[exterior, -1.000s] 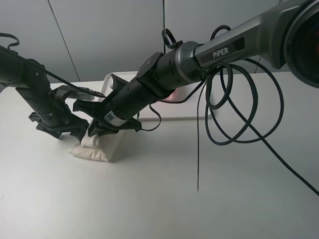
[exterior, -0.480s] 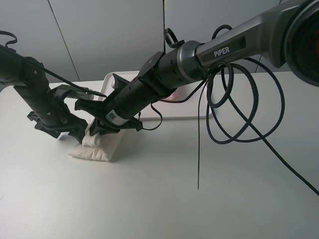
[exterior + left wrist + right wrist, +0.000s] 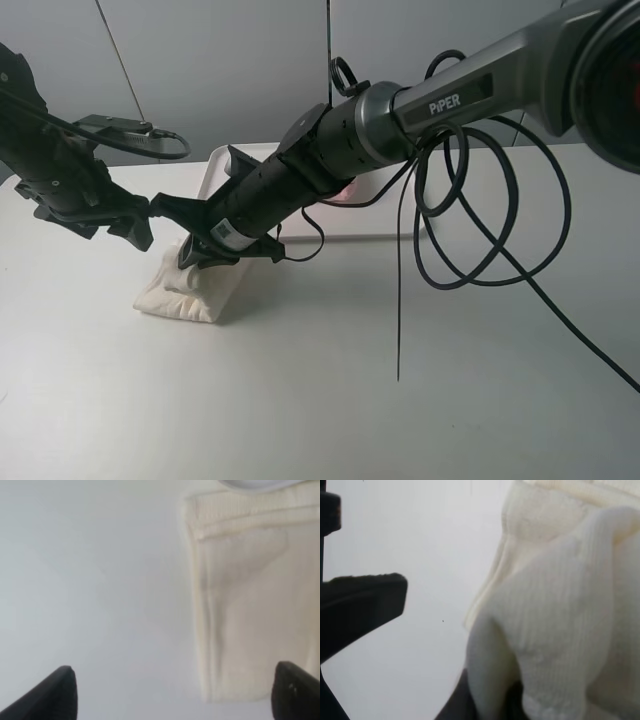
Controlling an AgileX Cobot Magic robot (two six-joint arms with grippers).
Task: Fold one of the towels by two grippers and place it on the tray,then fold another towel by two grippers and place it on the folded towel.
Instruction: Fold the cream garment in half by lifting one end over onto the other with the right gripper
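**Soft cream towel, pinched on one side only**

The cream-white towel (image 3: 190,290) lies folded into a narrow bundle on the desk (image 3: 330,400), near its left side and just in front of the white tray (image 3: 380,235), whose near-left corner it sits beside. A hint of pink (image 3: 345,193) shows on the tray behind the right arm; most of it is hidden.

The right gripper (image 3: 200,250) has its fingers together on a bunched fold of the towel; the right wrist view shows terry cloth (image 3: 555,615) humped up and gathered at the pinch. The left gripper (image 3: 125,225) hangs above and to the left of the bundle with its fingers (image 3: 55,692) spread wide, holding nothing, the towel's long edge (image 3: 250,605) lying below it.

The towel looks light, limp and thick-piled. It will sag and unfold if lifted from a single point, and loose layers may slip out of a shallow pinch. It is not fragile, so a firm squeeze is safe. The best hold is likely through all layers at the two ends of one long edge, one gripper at each, keeping the fold taut while it travels to the tray.
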